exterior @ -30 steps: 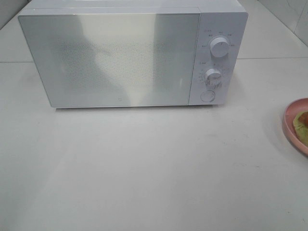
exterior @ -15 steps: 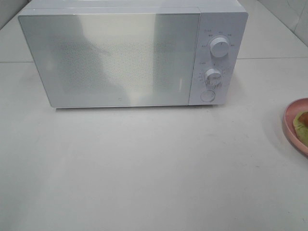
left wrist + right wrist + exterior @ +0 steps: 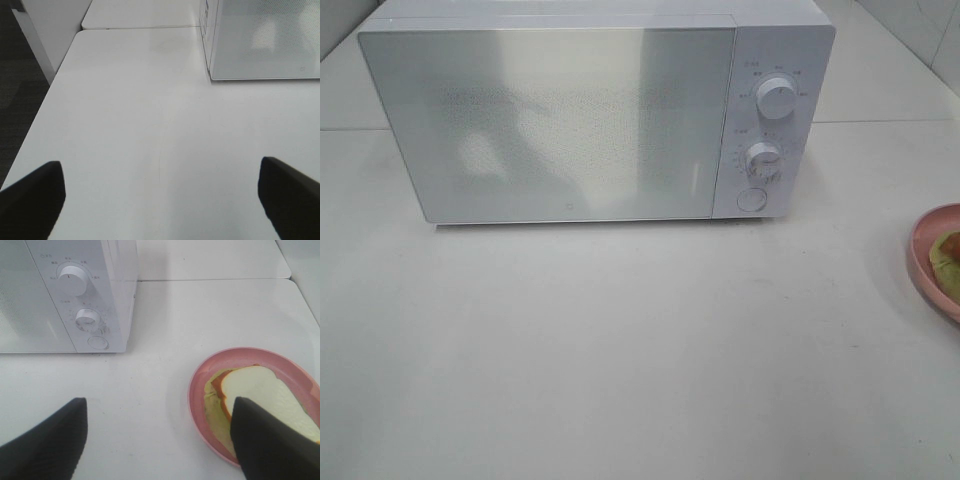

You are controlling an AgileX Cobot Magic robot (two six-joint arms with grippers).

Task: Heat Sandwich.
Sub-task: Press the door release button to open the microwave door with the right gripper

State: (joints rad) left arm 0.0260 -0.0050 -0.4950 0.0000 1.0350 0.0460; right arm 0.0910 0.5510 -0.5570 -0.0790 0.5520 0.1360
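The sandwich [image 3: 250,390], white bread over green lettuce and a reddish filling, lies on a round pink plate [image 3: 210,370]. In the high view only a sliver of the sandwich [image 3: 948,260] and the plate [image 3: 920,255] shows at the right edge. My right gripper [image 3: 159,440] hovers open just short of the plate, one finger overlapping the sandwich in its view. My left gripper [image 3: 160,200] is open over bare table, off the microwave's left front corner. Neither arm shows in the high view.
A white microwave [image 3: 570,120] stands at the back with its door shut, two knobs [image 3: 776,98] and a round button [image 3: 751,199] on its right panel. The white table [image 3: 620,350] ends at a left edge [image 3: 45,105] with dark floor beyond.
None in the scene itself; only the reflections on the microwave door have shifted slightly.
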